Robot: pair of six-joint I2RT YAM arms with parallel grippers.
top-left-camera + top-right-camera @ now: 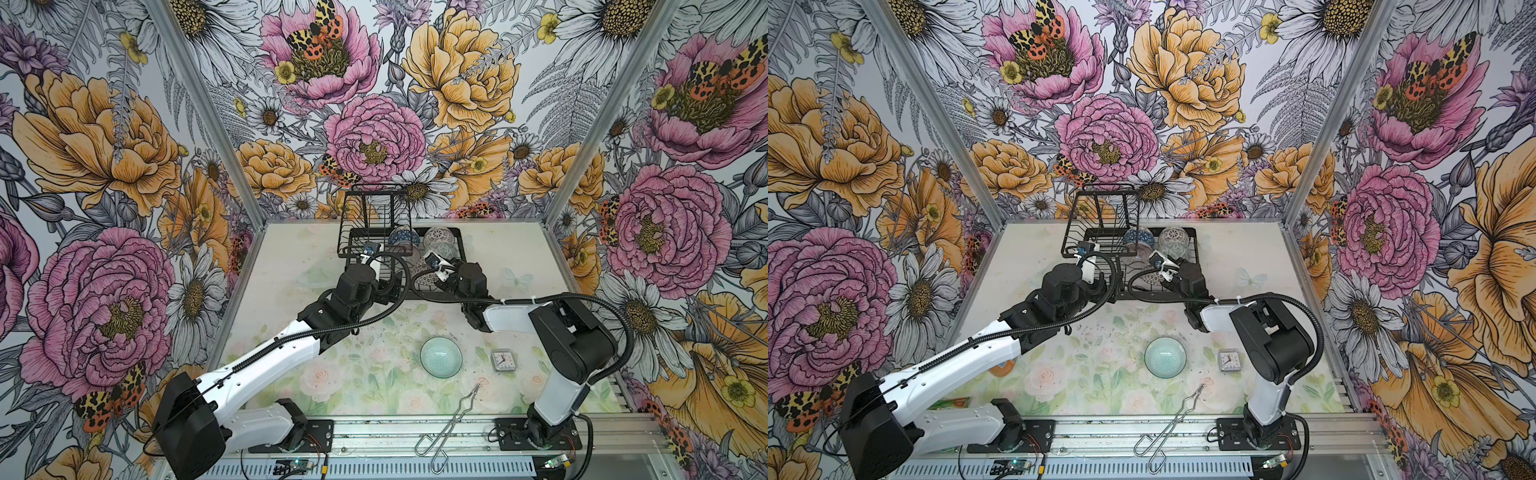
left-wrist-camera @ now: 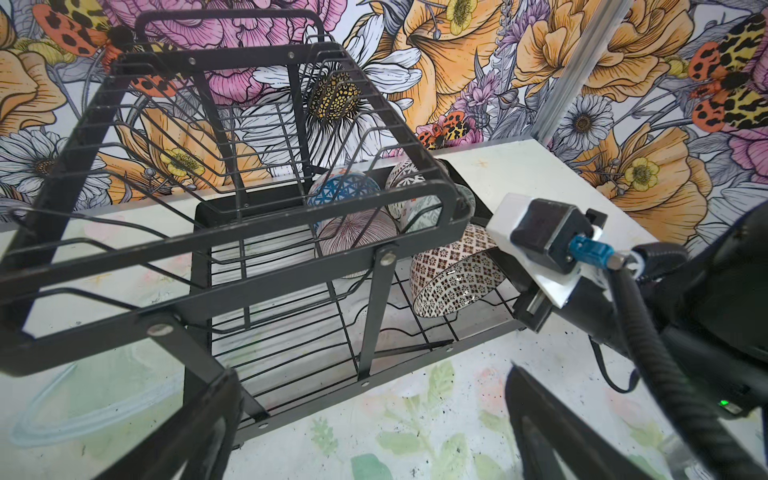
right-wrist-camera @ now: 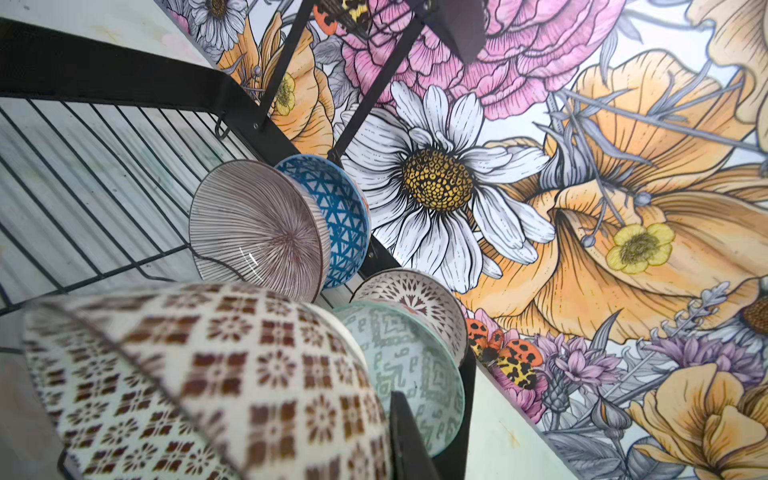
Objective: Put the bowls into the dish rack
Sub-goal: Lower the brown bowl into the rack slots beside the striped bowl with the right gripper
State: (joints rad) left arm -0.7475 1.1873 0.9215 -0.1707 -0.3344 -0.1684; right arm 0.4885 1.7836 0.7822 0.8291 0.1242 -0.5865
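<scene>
The black dish rack (image 1: 461,253) stands at the back of the table. Against its back wall lean a blue-triangle bowl (image 1: 400,237), a dotted bowl (image 1: 438,237), a green-grey maze bowl (image 1: 444,250) and a pink-striped bowl (image 3: 257,232). My right gripper (image 3: 374,419) is shut on the rim of the mosaic bowl (image 2: 457,274), which is tilted on its side over the rack's lower wires. My left gripper (image 2: 374,432) hangs open and empty over the table by the rack's front edge. A mint bowl (image 1: 441,356) sits upright on the table in front.
A small clock (image 1: 503,360) and metal tongs (image 1: 451,419) lie near the front right. The rack's raised upper shelf (image 2: 249,232) overhangs its left half. Flowered walls close in the table on three sides.
</scene>
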